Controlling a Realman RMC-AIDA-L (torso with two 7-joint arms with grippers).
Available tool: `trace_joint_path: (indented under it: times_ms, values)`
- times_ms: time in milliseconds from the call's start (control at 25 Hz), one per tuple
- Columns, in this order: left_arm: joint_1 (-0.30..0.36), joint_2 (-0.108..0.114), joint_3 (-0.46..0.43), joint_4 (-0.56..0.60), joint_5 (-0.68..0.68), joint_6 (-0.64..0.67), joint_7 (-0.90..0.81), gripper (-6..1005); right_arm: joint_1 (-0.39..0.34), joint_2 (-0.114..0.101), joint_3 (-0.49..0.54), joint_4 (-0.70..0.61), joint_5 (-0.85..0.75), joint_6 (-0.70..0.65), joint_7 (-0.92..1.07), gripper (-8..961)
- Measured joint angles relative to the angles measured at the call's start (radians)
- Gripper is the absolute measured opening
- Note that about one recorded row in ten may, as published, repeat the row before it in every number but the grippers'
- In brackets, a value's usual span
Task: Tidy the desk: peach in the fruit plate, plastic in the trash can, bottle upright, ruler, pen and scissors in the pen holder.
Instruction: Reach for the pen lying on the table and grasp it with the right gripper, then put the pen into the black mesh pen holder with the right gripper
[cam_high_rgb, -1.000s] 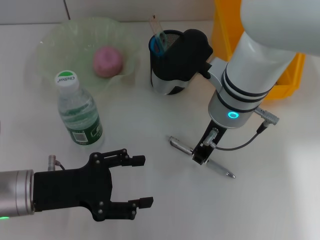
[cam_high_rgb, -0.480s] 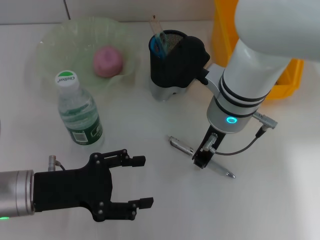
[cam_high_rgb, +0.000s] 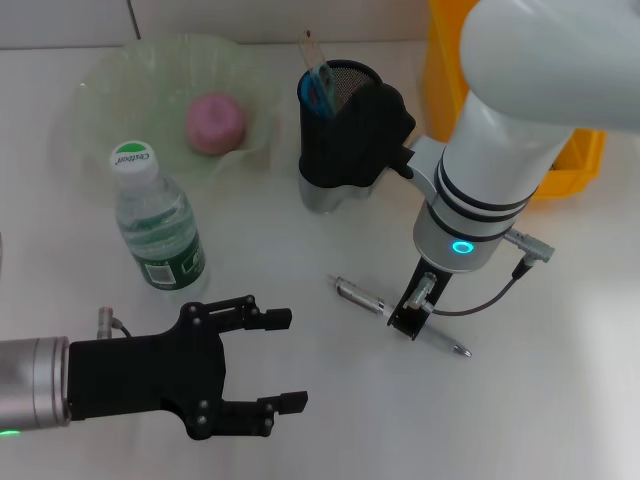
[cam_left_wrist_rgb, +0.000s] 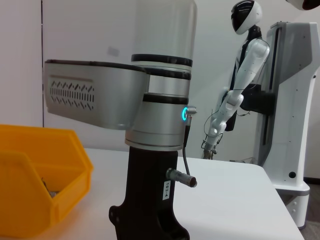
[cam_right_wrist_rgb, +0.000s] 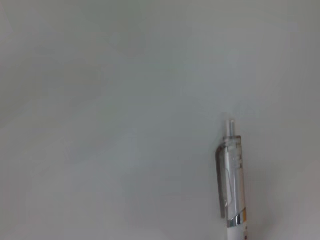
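Observation:
On the white desk (cam_high_rgb: 290, 235) lies a clear pen (cam_high_rgb: 360, 294), also seen close up as pen (cam_right_wrist_rgb: 231, 180). My right gripper (cam_high_rgb: 408, 318) hangs straight down onto the pen's middle and hides that part. At the near left, my left gripper (cam_high_rgb: 287, 360) hovers open and empty. The pink peach (cam_high_rgb: 215, 122) rests in the fruit plate (cam_high_rgb: 120, 90). The bottle (cam_high_rgb: 155, 225) stands upright in front of the plate. The black pen holder (cam_high_rgb: 345, 75) holds the scissors (cam_high_rgb: 320, 88) and the ruler (cam_high_rgb: 309, 45). The plastic is out of view.
The yellow trash can (cam_high_rgb: 585, 150) stands at the back right, mostly behind my right arm, and shows as the trash can (cam_left_wrist_rgb: 35, 170) from the side. A black part of the right arm (cam_high_rgb: 360, 130) covers the pen holder's front.
The right arm has shifted a little to the left and lower over the pen, and its black link now covers more of the pen holder. The left arm has not moved.

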Motion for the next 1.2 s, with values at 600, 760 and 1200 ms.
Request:
trace_joint_path:
  times_ms: [600, 760, 1200]
  values:
    - [-0.007, 0.000, -0.006, 0.001, -0.002, 0.002, 0.000, 800, -0.120, -0.006, 0.210, -0.261, -0.072, -0.065, 0.000, 125]
    - [-0.010, 0.000, -0.006, 0.002, -0.003, 0.003, 0.000, 800, -0.237, -0.005, 0.365, -0.526, -0.107, -0.044, -0.023, 125]
    - [-0.005, 0.000, -0.002, 0.000, -0.003, 0.003, 0.000, 800, -0.579, -0.007, 0.293, -0.434, 0.495, 0.936, -0.750, 133]
